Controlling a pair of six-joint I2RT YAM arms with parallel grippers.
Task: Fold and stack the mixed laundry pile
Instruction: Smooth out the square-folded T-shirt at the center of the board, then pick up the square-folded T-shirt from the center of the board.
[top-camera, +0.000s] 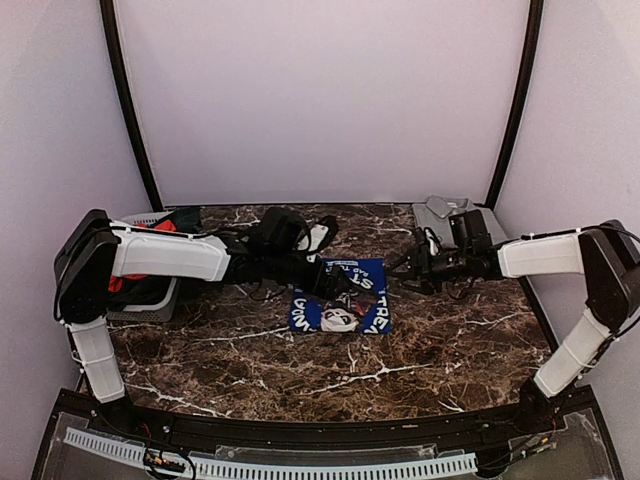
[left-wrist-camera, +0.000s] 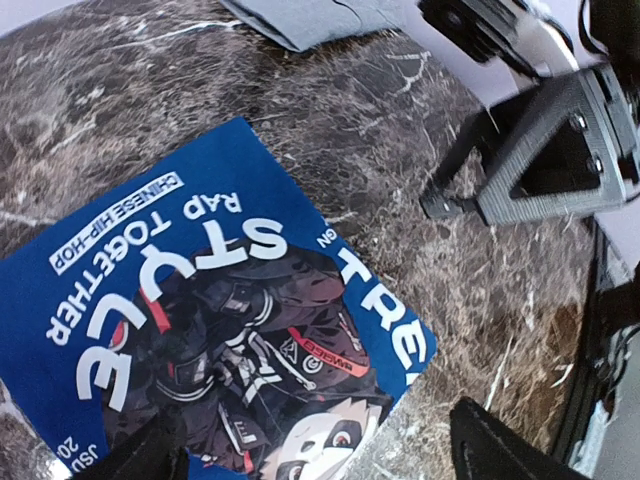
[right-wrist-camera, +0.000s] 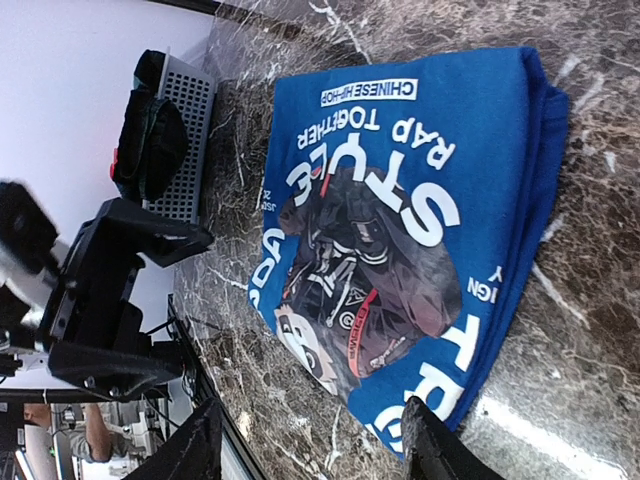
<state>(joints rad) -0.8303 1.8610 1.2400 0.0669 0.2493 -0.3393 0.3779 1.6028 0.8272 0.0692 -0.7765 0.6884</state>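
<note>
The royal-blue T-shirt (top-camera: 340, 297) lies folded flat mid-table, its white print up; it also fills the left wrist view (left-wrist-camera: 200, 290) and the right wrist view (right-wrist-camera: 420, 180). My left gripper (top-camera: 328, 282) hovers over its left part, open, its fingers (left-wrist-camera: 500, 450) wide apart with nothing between them. My right gripper (top-camera: 400, 272) is at the shirt's right edge, jaws apart and empty, one fingertip (right-wrist-camera: 440, 450) over the shirt's corner. A grey shirt (top-camera: 440, 212) lies folded at the back right. Dark cloth (top-camera: 290, 232) lies behind the left arm.
A small grey basket (top-camera: 150, 300) at the far left holds red-orange and dark cloth (right-wrist-camera: 150, 140). The grey shirt lies directly on the table. The two grippers stand close together across the blue shirt. The brown marble table (top-camera: 300, 370) reaches to the front rail.
</note>
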